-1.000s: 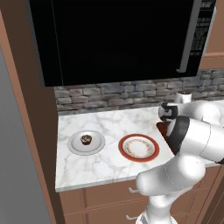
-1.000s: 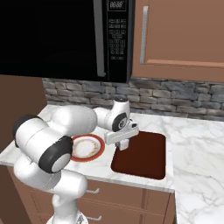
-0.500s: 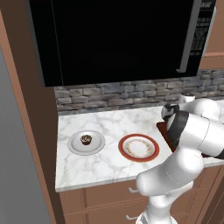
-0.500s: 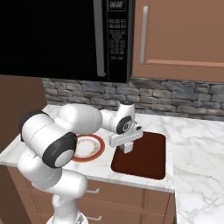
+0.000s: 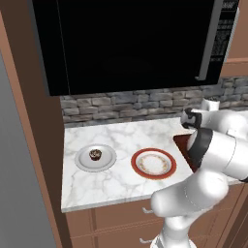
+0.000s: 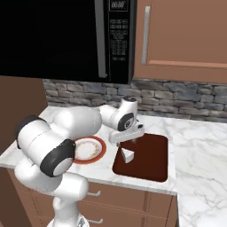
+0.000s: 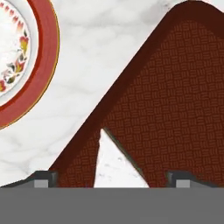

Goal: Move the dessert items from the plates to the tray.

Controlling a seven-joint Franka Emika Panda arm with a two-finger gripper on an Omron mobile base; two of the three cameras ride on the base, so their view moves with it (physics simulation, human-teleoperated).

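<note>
In the right base view the hand (image 6: 126, 142) hangs over the left part of the tray (image 6: 153, 155), near the middle of the frame. Just below it the cake slice (image 6: 127, 155) sits on the tray's near-left corner, white icing showing. The slice looks free of the fingers, with a small gap above it.

In the hand view the two fingertips (image 7: 43, 178) stand wide apart at the bottom corners of the frame, so the hand is released and grasps nothing. The slice (image 7: 114, 166) lies between them at bottom centre, its white point aimed up the frame, resting on the tray's (image 7: 175, 100) woven dark-red floor close to the rim. The red-rimmed plate (image 7: 41, 65) fills the upper left corner, bare of dessert, with marble table (image 7: 100, 57) between it and the tray.

In the left base view the cupcake (image 5: 95, 154) sits on the grey plate (image 5: 85, 162) at the left of the table (image 5: 111, 135), well apart from the tray (image 5: 183, 143), of which a corner shows at the right behind the arm. The red-rimmed plate (image 5: 154, 163) lies between them at centre, its patterned middle bare. The same plate (image 6: 91, 150) shows at the left of the tray in the right base view, partly behind the arm.
</note>
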